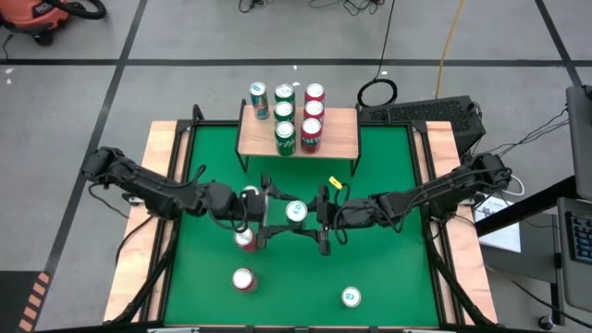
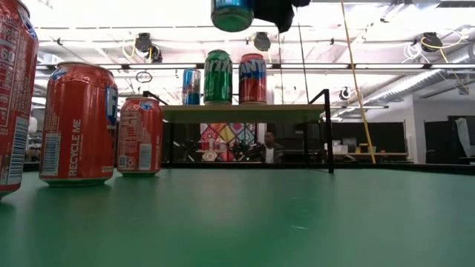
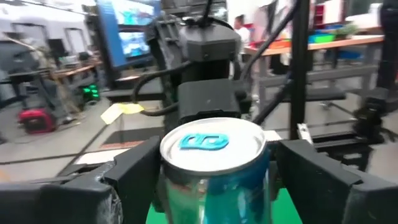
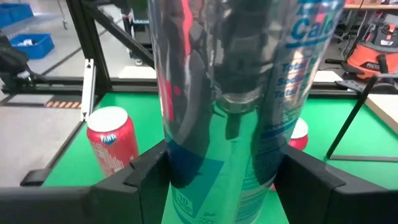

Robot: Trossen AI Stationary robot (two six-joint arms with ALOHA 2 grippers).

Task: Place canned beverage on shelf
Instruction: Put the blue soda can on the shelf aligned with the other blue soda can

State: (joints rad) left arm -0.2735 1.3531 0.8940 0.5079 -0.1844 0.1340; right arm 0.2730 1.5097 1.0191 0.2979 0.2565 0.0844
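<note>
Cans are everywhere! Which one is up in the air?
The teal can between the two grippers, lifted off the green table. All the others stand on the table or the shelf.

Red shop vacuum (image 1: 42,20) on grey floor (image 1: 166,88).

Both arms reach inward above mid-table, left gripper (image 1: 262,215) and right gripper (image 1: 323,218) facing each other.
</note>
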